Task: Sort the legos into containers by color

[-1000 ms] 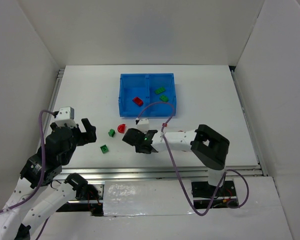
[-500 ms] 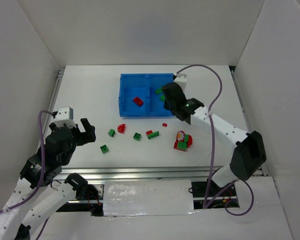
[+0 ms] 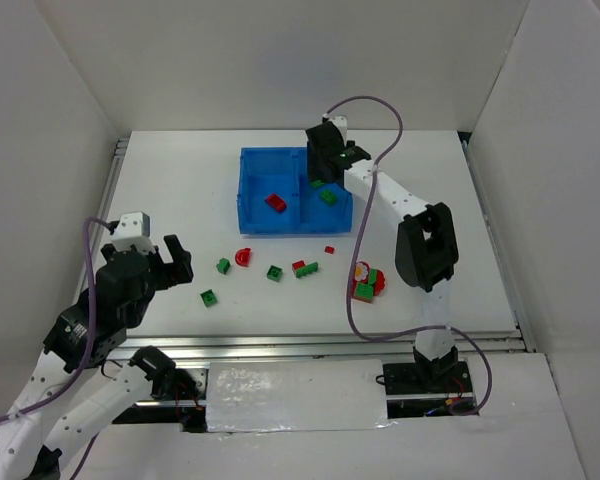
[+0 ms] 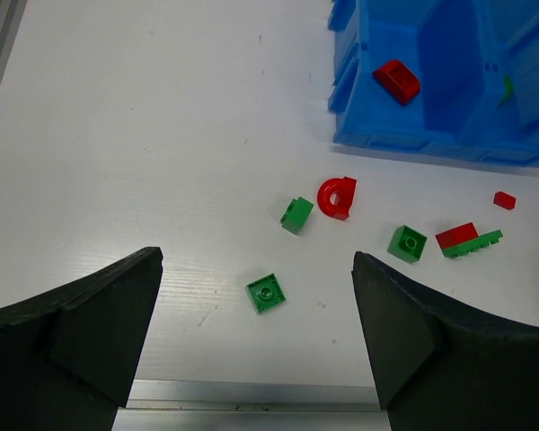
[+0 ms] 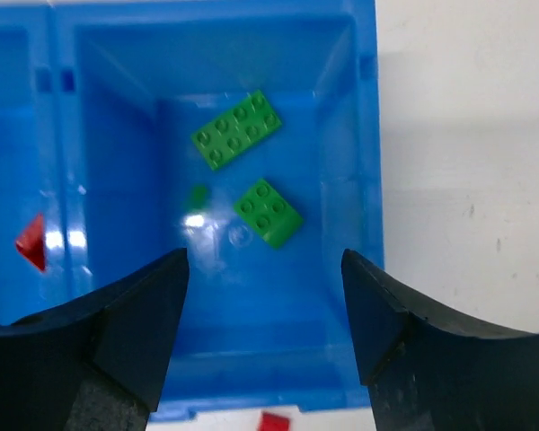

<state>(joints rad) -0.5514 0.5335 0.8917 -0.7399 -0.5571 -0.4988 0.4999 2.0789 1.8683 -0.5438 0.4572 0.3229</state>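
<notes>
Jaws spread on both: left claw [image 4: 257, 260] near base, right claw [image 5: 263, 258] outstretched.

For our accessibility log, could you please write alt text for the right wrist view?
The open right gripper hangs over one compartment of the blue tray, where a long green lego and a shorter green lego lie apart on the floor. Beyond the divider, a red lego shows partly at the picture's left edge.

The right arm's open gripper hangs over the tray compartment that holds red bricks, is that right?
Not quite: that compartment of the tray under the open right gripper holds green bricks, not red, as the right wrist view shows.
</notes>
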